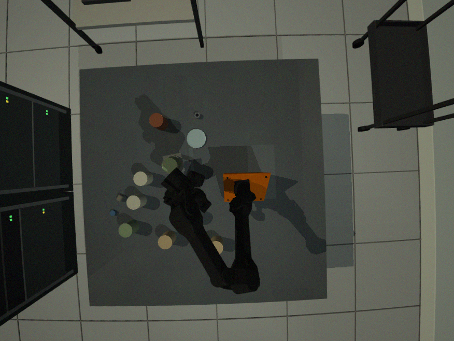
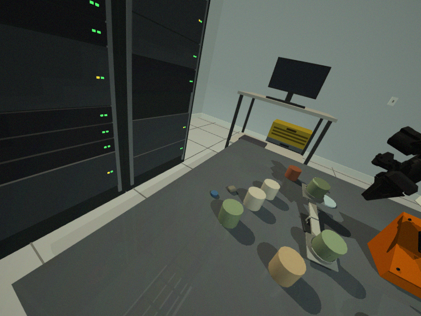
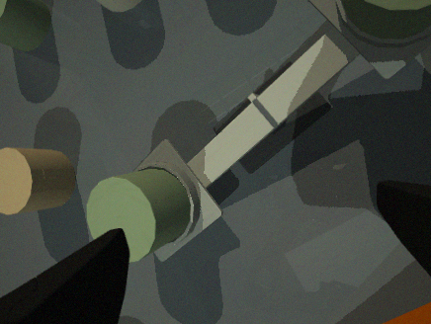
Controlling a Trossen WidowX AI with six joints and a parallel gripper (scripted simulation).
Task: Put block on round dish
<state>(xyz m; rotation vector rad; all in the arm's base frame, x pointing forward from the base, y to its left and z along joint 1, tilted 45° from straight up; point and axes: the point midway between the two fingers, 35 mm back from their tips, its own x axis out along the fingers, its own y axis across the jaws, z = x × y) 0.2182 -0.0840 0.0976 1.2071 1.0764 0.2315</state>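
The balance beam (image 2: 315, 224) (image 3: 232, 148) carries an upright green cup at each end. The near cup (image 2: 329, 245) (image 3: 121, 207) is hidden under the arm in the overhead view. The far cup (image 1: 170, 164) (image 2: 318, 188) (image 3: 387, 22) is cut off at the wrist view's top right. I cannot tell which end is lower. No block shows beneath either cup. The pale round dish (image 1: 196, 138) (image 2: 329, 201) lies beside the far end, with nothing on it. My gripper (image 3: 253, 217) is open and empty, above the balance; one finger overlaps the near cup's edge in the wrist view.
An orange angular fixture (image 1: 263, 183) (image 2: 388, 244) stands right of the balance. White cylinders (image 1: 140, 178) (image 2: 254, 198), another green cylinder (image 1: 125, 230) (image 2: 230, 213), tan cylinders (image 1: 165, 242) (image 2: 286, 266) and a red-brown cylinder (image 1: 156, 119) (image 2: 292, 173) stand around. A small ring (image 1: 197, 114) lies behind the dish.
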